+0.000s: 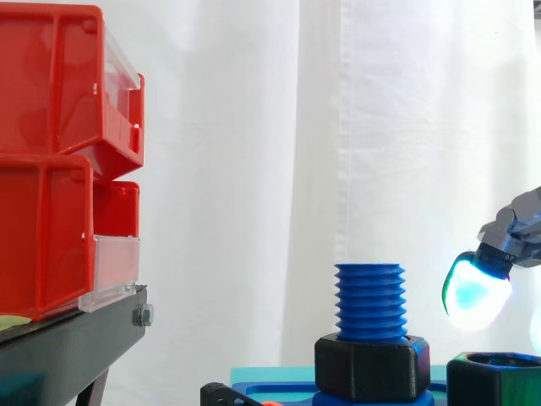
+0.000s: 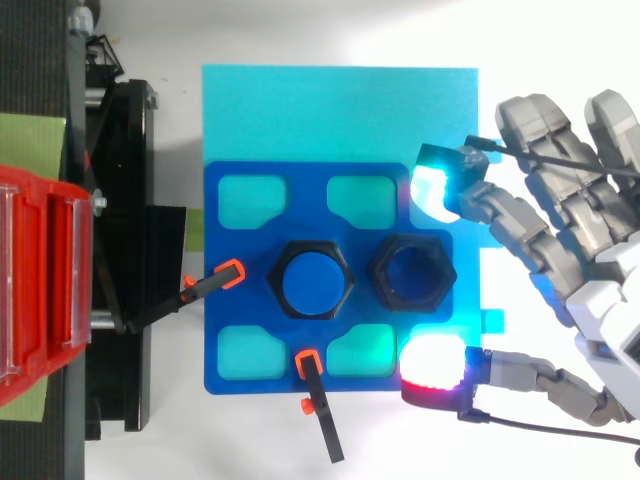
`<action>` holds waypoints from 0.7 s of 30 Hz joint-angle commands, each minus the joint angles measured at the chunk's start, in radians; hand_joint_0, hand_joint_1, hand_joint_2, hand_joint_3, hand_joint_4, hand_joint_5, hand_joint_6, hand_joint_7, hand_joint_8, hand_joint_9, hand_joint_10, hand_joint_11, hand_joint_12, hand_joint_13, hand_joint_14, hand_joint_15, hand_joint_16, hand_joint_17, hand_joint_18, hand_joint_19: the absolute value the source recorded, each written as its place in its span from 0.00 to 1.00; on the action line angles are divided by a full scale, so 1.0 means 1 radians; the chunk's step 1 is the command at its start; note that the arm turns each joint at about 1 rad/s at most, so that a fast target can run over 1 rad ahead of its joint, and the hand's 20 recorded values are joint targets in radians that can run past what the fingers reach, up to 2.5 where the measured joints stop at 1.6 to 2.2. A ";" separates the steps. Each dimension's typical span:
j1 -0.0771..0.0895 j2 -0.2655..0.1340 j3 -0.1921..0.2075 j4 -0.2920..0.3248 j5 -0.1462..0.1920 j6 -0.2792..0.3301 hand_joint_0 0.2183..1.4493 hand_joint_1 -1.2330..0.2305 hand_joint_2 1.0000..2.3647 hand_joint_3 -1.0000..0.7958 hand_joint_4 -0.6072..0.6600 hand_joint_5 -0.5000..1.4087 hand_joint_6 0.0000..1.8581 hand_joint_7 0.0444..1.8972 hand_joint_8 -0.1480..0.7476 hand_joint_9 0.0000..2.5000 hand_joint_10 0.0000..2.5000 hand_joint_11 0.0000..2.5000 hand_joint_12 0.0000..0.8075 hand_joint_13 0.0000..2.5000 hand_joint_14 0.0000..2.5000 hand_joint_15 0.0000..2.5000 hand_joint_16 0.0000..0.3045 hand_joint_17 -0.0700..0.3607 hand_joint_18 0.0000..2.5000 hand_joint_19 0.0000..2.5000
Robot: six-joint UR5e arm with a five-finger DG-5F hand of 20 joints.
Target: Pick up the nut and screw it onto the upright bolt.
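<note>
- Red bins (image 1: 51,161) sit stacked on the black stand (image 1: 68,338) at the left and are not part of this step.
- A blue fixture plate (image 2: 225,330) lies on a cyan mat (image 2: 340,110). Two orange-tipped clamps (image 2: 228,274) bear on its left and bottom edges.
- The blue threaded bolt (image 1: 369,300) stands upright just left of the plate's centre, with a black hexagonal collar (image 1: 372,368) around its foot. Its upper threads are bare.
- The black nut (image 2: 413,272) rests flat on the plate just right of the bolt, toward the right edge, with its bore facing up. It is not yet lifted.
- The hand (image 2: 590,250) hovers off the plate's right edge with its fingers spread and relaxed, holding nothing. One glowing fingertip (image 2: 437,190) is beyond the nut's far side and another (image 2: 433,365) beyond its near side; neither touches it.
- Judgement: the step in hand is the approach to grasp.
  - Advance the hand left and lower it until the pads bracket opposite flats.
  - Pinch squarely and keep the nut level.
  - Lift it clear of the bolt's top before centring the bore over the threads.
- No label, brand or writing is legible.
</note>
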 commanded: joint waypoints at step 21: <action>-0.006 0.000 0.000 -0.035 -0.015 0.031 0.08 0.40 0.00 0.28 0.64 0.10 0.27 0.35 0.50 0.00 0.00 0.00 0.56 0.00 0.00 0.00 0.23 0.53 0.00 0.00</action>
